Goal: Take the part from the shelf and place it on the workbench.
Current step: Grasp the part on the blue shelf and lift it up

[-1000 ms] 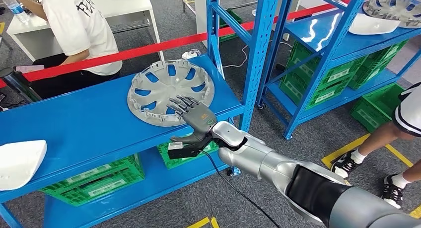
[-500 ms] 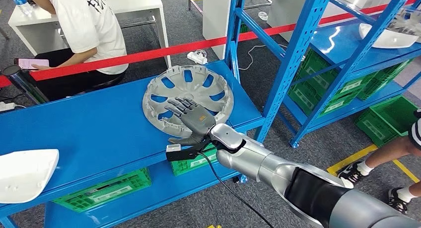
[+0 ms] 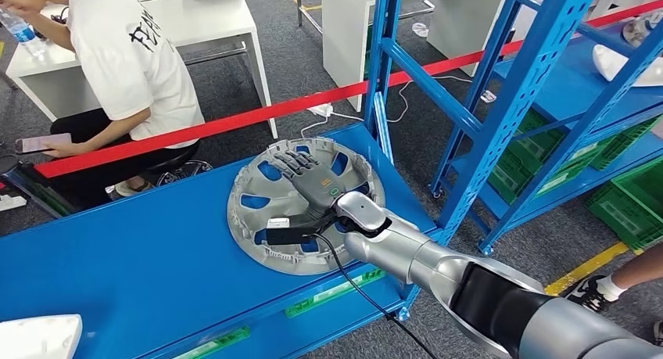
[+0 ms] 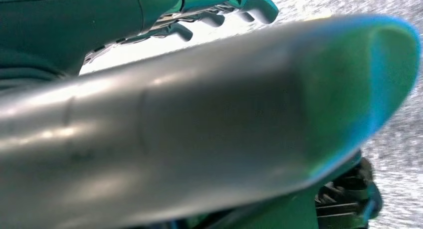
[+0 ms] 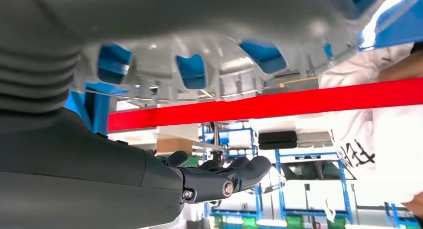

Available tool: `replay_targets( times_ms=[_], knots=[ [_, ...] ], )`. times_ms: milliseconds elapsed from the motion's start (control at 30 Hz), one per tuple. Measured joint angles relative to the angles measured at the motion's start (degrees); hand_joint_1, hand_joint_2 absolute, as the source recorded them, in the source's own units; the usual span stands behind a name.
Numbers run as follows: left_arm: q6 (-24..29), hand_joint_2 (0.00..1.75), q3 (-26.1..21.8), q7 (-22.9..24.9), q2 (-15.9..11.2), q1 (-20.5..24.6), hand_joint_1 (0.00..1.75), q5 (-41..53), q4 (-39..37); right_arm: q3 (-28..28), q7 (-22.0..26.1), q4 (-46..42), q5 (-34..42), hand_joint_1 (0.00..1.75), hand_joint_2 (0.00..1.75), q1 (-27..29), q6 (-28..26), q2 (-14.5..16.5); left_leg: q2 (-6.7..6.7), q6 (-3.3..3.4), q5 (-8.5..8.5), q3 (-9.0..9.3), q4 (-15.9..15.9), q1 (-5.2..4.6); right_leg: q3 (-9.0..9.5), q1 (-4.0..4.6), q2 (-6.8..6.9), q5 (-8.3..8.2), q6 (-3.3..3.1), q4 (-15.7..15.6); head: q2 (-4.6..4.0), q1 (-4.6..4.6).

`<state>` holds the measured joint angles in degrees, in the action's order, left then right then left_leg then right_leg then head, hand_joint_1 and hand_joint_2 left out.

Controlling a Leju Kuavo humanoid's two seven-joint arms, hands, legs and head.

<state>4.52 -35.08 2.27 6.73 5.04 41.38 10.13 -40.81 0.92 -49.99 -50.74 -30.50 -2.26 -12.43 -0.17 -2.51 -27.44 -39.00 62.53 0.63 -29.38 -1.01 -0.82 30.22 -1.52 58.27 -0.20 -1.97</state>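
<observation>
Fig. Head view, largest to smallest. Blue shelf [image 3: 117,249]: top deck carries the part. Wheel cover [image 3: 258,218], grey, spoked, lies flat near the deck's right end, close to the front edge and just beside the blue upright [image 3: 385,70]. Right arm reaches in from lower right; right hand [image 3: 309,188] is spread flat over the cover's middle, fingers [image 3: 291,162] extended and apart, gripping nothing. Thumb side sits low nr the front rim.

Risk (judgement): a flat palm gives no hold; lifting now could slide the cover off the front edge or knock it vs. the upright. Seated person [image 3: 125,70] behind the red tape [image 3: 234,120] is close.

Unclear: whether the palm touches the cover; thumb position under the rim; left hand [image 4: 219,12] blurred, state not readable. Workbench not identified.
</observation>
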Motion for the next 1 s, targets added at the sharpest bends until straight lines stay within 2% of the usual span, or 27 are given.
replay_targets(
  times_ms=[33,67,167,200,233,300,333,367,400,433,467,500,533,567,667,800,1000],
  knots=[
    [0.00,0.00,-0.02,-0.02,-0.01,-0.01,0.00,0.00,-0.06,0.10,0.02,0.07,0.35,0.00,1.75,0.06,0.38,0.09,0.08,0.20,2.82,0.13,-2.12,0.00,0.28,0.07,-0.10,0.70,0.41,0.15,0.00,0.13],
    [0.00,0.00,-0.04,-0.05,-0.01,-0.01,0.00,0.00,-0.11,0.21,0.03,0.15,0.62,0.00,1.75,0.12,0.67,0.15,0.13,0.59,4.36,0.10,-3.12,-0.05,0.41,0.14,-0.20,1.25,0.83,0.24,0.00,0.21],
    [0.00,0.00,-0.05,-0.32,0.02,0.19,0.00,0.00,-0.07,0.76,0.09,0.25,1.30,0.00,1.75,0.16,1.10,0.30,-0.01,2.07,4.49,0.57,-3.26,-0.15,0.79,-0.06,-0.08,2.45,1.98,0.39,0.00,0.15],
    [0.00,0.00,-0.06,-0.49,0.03,0.27,0.00,0.00,-0.02,0.94,0.13,0.26,1.53,0.00,1.75,0.13,1.16,0.35,-0.03,2.50,4.33,0.85,-3.39,-0.10,0.33,-0.12,0.10,3.22,2.24,1.63,0.00,0.08],
    [0.00,0.00,-0.07,-0.70,0.04,0.36,0.00,0.00,0.04,1.09,0.19,0.27,1.77,0.00,1.75,0.12,1.20,0.37,-0.04,2.88,4.12,1.16,-3.52,-0.03,-0.92,-0.14,0.27,4.50,2.45,4.20,0.00,-0.07],
    [0.00,0.00,-0.08,-1.08,0.04,0.43,0.00,0.00,0.08,1.25,0.39,0.37,2.18,0.00,1.75,0.22,1.24,0.38,-0.06,3.35,3.54,1.63,-3.53,-0.13,-5.60,-0.07,0.44,7.55,2.68,12.20,0.00,-0.38],
    [0.00,0.00,-0.09,-1.20,0.04,0.41,0.00,0.00,0.08,1.28,0.58,0.45,2.33,0.00,1.75,0.34,1.24,0.38,-0.08,3.46,3.25,1.86,-3.52,-0.20,-7.97,-0.04,0.44,8.30,2.69,15.59,0.00,-0.49],
    [0.00,0.00,-0.10,-1.27,0.03,0.37,0.00,0.00,0.08,1.31,0.80,0.53,2.45,0.00,1.75,0.44,1.24,0.38,-0.11,3.50,2.96,2.13,-3.50,-0.29,-9.53,0.00,0.44,7.86,2.60,17.10,0.00,-0.57],
    [0.00,0.00,-0.10,-1.31,0.03,0.33,0.00,0.00,0.07,1.35,0.98,0.60,2.56,0.00,1.75,0.50,1.23,0.38,-0.15,3.50,2.70,2.45,-3.47,-0.38,-9.91,0.06,0.45,6.19,2.40,16.21,0.00,-0.63],
    [0.00,0.00,-0.11,-1.34,0.03,0.30,0.00,0.00,0.07,1.42,1.11,0.65,2.65,0.00,1.75,0.52,1.22,0.38,-0.19,3.46,2.43,2.84,-3.45,-0.46,-9.18,0.17,0.45,3.62,2.11,13.21,0.00,-0.71],
    [0.00,0.00,-0.11,-1.37,0.05,0.28,0.00,0.00,0.05,1.52,1.15,0.68,2.71,0.00,1.75,0.48,1.22,0.37,-0.23,3.37,2.18,3.19,-3.43,-0.51,-7.76,0.36,0.50,0.93,1.65,8.89,0.00,-0.74],
    [0.00,0.00,-0.11,-1.41,0.08,0.30,0.00,0.00,0.05,1.63,1.15,0.71,2.75,0.00,1.75,0.43,1.22,0.37,-0.28,3.18,1.96,3.42,-3.38,-0.62,-6.37,0.62,0.59,-1.05,1.27,5.06,0.00,-0.76],
    [-0.01,0.00,-0.11,-1.45,0.09,0.34,0.00,0.00,0.07,1.72,1.15,0.72,2.76,0.00,1.75,0.38,1.22,0.37,-0.34,3.02,1.76,3.50,-3.31,-0.74,-5.31,0.78,0.67,-2.30,1.11,2.26,0.00,-0.78],
    [-0.01,0.00,-0.11,-1.47,0.08,0.36,0.00,0.00,0.09,1.79,1.15,0.74,2.77,0.00,1.75,0.35,1.22,0.38,-0.37,2.99,1.62,3.50,-3.27,-0.86,-4.78,0.89,0.72,-2.73,1.19,0.82,0.00,-0.78],
    [-0.05,0.00,-0.12,-1.47,0.00,0.25,0.00,0.00,0.15,1.85,1.16,0.77,2.78,0.00,1.75,0.36,1.21,0.41,-0.33,2.89,1.62,3.64,-3.50,-0.98,-4.64,0.90,0.54,-2.79,1.56,0.54,0.00,-0.84],
    [-0.07,0.00,-0.13,-1.47,-0.02,0.29,0.00,0.00,0.16,1.88,1.29,0.77,2.74,0.00,0.00,0.35,1.17,0.41,-0.27,2.45,1.87,3.96,-4.05,-0.96,-4.63,0.93,0.49,-2.77,1.11,0.55,0.00,-0.84],
    [-0.28,0.00,-0.15,-1.11,-0.09,0.31,0.00,0.00,0.17,1.88,1.50,0.84,2.68,0.00,0.00,0.05,-0.19,0.76,-0.28,2.14,2.02,4.06,-4.34,-0.96,-4.63,0.94,0.54,-2.71,0.84,0.60,0.00,-0.85]
  ],
)
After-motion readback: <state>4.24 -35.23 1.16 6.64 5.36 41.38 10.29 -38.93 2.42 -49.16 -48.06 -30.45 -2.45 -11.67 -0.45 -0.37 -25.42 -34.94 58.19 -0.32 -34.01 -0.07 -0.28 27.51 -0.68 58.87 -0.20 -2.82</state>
